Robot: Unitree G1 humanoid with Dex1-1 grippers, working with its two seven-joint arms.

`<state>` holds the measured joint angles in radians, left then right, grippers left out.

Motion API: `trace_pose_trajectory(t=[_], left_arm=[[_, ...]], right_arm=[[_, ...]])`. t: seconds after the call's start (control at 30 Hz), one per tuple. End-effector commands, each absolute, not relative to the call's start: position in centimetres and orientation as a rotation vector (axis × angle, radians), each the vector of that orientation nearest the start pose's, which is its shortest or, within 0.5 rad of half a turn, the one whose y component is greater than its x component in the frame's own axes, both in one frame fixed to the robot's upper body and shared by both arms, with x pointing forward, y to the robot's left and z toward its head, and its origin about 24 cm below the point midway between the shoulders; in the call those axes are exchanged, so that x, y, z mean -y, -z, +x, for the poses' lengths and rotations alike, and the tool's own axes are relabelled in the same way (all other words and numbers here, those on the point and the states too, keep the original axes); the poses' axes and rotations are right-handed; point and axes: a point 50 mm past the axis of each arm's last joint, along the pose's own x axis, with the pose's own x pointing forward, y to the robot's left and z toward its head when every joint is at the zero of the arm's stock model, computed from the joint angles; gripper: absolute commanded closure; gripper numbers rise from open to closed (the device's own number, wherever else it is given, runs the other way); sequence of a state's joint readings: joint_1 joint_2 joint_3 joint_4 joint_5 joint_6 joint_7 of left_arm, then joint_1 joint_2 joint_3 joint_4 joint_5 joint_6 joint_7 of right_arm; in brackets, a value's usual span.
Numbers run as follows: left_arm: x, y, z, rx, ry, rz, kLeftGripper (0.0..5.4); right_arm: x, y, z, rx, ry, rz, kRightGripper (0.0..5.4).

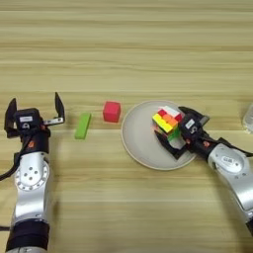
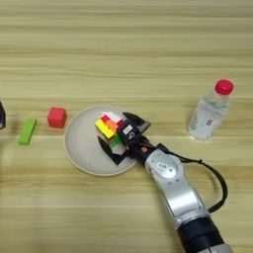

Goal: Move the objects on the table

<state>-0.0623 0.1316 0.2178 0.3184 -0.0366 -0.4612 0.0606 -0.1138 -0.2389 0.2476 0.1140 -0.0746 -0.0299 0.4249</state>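
Broadly, we see the wood-grain tabletop (image 1: 128,44) carrying a round white plate (image 1: 138,143). Our right gripper (image 1: 179,132) reaches over the plate, jaws open around the multicoloured puzzle cube (image 1: 166,121), which sits over the plate's right part. Our left gripper (image 1: 34,111) stands at the left, jaws spread and empty. A clear bottle with a red cap (image 2: 210,111) stands far right. Left of the plate lie the green bar (image 1: 83,125) and red cube (image 1: 111,111).

Even, bright, seemingly overhead light on the table (image 1: 126,49); shadows soft and short, detail slightly blurred throughout.
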Motion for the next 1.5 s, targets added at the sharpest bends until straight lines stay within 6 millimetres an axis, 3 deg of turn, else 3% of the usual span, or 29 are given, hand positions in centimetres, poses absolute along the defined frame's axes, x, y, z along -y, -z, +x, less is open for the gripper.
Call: trace_pose_trajectory(t=[0.03, 0.33, 1.03, 1.37, 1.5], left_arm=[[-22.7, -3.5, 24.9, 0.206, -0.269, 0.108, 0.0], [-22.4, -3.5, 24.9, 0.204, -0.27, 0.106, 0.0], [-22.3, -3.8, 24.5, 0.21, -0.277, 0.108, 0.0], [-22.3, -3.9, 24.5, 0.211, -0.278, 0.11, 0.0], [-22.4, -3.9, 24.5, 0.21, -0.278, 0.112, 0.0]], right_arm=[[11.0, -2.8, 25.8, -0.111, -0.741, -0.337, 0.06], [10.6, -2.0, 25.0, -0.219, -0.862, -0.316, 0.06], [15.5, 0.4, 25.0, -0.354, -0.765, -0.523, 0.06], [16.9, 0.8, 25.0, -0.376, -0.731, -0.542, 0.06], [16.2, 0.3, 25.2, -0.334, -0.738, -0.495, 0.06]])
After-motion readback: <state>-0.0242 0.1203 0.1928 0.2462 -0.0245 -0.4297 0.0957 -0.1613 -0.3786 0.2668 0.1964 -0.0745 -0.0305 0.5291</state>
